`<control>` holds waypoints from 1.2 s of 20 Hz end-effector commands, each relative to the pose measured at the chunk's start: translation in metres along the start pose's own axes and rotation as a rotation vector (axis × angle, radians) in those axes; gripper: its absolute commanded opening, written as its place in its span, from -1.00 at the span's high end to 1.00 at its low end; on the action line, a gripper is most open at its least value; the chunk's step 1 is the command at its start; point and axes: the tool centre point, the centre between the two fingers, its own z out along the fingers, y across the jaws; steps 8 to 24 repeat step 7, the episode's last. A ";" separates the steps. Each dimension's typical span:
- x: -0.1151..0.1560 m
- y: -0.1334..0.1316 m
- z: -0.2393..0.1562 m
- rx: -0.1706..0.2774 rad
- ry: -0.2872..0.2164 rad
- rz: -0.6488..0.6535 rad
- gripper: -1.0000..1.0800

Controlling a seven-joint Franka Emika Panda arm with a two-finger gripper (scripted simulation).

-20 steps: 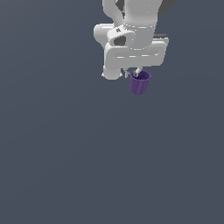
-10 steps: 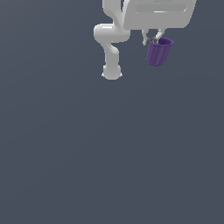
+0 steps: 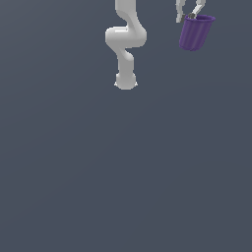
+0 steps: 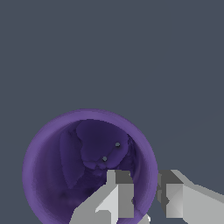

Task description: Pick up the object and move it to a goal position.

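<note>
1 purple bucket [image 3: 196, 32], end effector [image 4: 145, 199] gripping rim.

flat, even, shadowless simulator light

Over the last second the purple bucket [image 3: 195, 32] travels from just below the arm's wrist, near the middle of the exterior view's top edge, up and toward the exterior view's right, and now hangs close to the top right corner. The gripper [image 3: 189, 15] carrying it rises with it, so that only the tips of the jaws remain inside the frame, pinching the rim. The bulky hand that covered the arm [image 3: 125, 42] earlier is out of view, and the arm's bent links and base now show uncovered.
</note>
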 end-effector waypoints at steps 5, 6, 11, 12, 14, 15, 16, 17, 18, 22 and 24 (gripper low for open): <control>-0.002 -0.008 -0.014 0.001 0.000 0.001 1.00; -0.002 -0.008 -0.014 0.001 0.000 0.001 1.00; -0.002 -0.008 -0.014 0.001 0.000 0.001 1.00; -0.002 -0.008 -0.014 0.001 0.000 0.001 1.00; -0.002 -0.008 -0.014 0.001 0.000 0.001 1.00; -0.002 -0.008 -0.014 0.001 0.000 0.001 1.00; -0.002 -0.008 -0.014 0.001 0.000 0.001 1.00; -0.002 -0.008 -0.014 0.001 0.000 0.001 1.00; -0.002 -0.008 -0.014 0.001 0.000 0.001 1.00; -0.002 -0.008 -0.014 0.001 0.000 0.001 1.00; -0.002 -0.008 -0.014 0.001 0.000 0.001 1.00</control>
